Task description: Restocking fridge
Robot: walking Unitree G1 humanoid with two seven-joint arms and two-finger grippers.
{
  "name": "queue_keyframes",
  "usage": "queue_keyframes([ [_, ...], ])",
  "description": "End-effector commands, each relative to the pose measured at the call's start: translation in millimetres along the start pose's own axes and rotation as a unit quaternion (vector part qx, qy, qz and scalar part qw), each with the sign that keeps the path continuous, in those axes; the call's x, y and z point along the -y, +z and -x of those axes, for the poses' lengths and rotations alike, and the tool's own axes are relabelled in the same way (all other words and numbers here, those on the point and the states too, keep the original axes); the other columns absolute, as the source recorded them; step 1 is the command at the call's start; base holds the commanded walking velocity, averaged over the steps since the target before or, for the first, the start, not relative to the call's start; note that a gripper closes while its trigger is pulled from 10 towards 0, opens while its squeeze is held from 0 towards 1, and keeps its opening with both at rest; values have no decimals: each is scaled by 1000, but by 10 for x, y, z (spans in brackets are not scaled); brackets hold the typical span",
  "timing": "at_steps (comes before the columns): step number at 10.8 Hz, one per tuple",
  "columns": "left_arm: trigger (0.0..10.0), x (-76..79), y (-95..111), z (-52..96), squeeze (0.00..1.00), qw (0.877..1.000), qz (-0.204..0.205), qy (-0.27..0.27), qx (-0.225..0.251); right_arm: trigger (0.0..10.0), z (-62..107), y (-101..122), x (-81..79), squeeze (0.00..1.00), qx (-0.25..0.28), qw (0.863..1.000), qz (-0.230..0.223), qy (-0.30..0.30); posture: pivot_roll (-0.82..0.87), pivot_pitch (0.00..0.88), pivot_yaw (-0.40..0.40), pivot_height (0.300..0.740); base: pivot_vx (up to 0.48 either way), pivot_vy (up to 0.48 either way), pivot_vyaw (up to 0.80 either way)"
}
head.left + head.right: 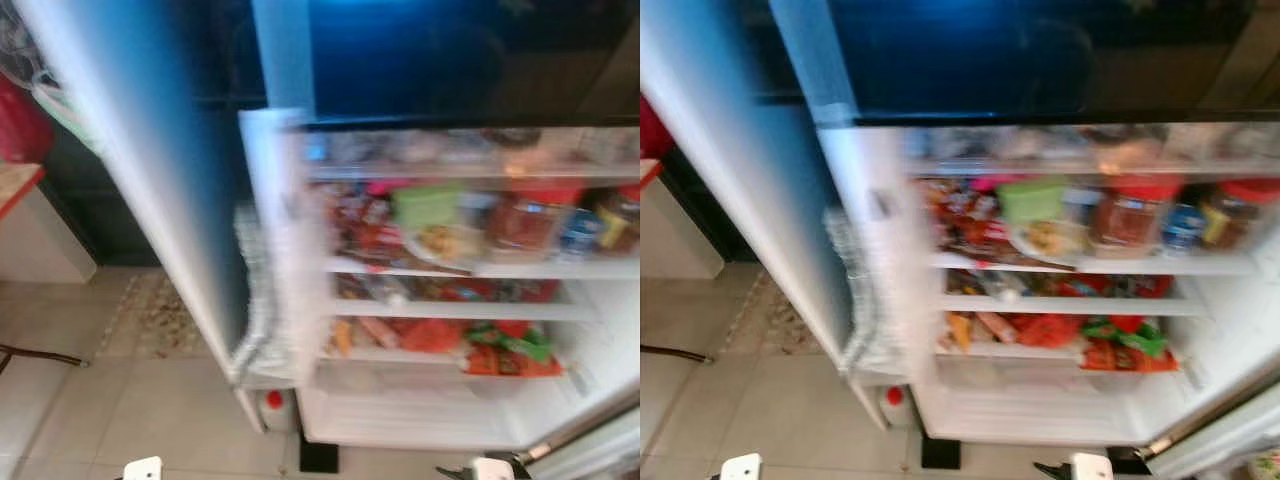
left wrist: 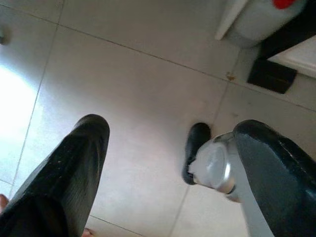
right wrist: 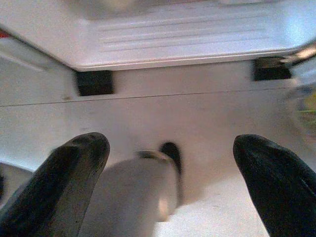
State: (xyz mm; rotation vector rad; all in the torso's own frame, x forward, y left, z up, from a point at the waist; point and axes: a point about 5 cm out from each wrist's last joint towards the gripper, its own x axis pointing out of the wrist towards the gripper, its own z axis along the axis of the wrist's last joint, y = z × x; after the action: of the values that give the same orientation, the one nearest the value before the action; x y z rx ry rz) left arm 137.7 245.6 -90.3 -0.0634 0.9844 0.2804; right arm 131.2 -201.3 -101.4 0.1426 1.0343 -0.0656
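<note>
The fridge (image 1: 440,300) stands open ahead, its shelves packed with blurred jars and red and green packets; no label can be read. Both arms hang low over the tiled floor (image 2: 128,98). The left gripper (image 2: 170,148) is held with fingers wide apart, nothing between them. The right gripper (image 3: 170,163) is likewise spread wide and empty, below the fridge's base.
</note>
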Motion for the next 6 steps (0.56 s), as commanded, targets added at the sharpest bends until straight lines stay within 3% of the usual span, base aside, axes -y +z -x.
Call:
queue_keyframes([
  [1, 10000, -46, -54, 14, 0, 1000, -4, 6, -11, 10000, 3, -32, -11, 0, -5, 1000, -1, 0, -108, 0, 39, 740, 0, 431, 0],
  [6, 10000, -98, -62, 21, 0, 1000, -19, 6, -15, 10000, 5, -84, -49, 0, -11, 1000, -6, -4, -127, 0, 74, 740, 0, 419, 0],
])
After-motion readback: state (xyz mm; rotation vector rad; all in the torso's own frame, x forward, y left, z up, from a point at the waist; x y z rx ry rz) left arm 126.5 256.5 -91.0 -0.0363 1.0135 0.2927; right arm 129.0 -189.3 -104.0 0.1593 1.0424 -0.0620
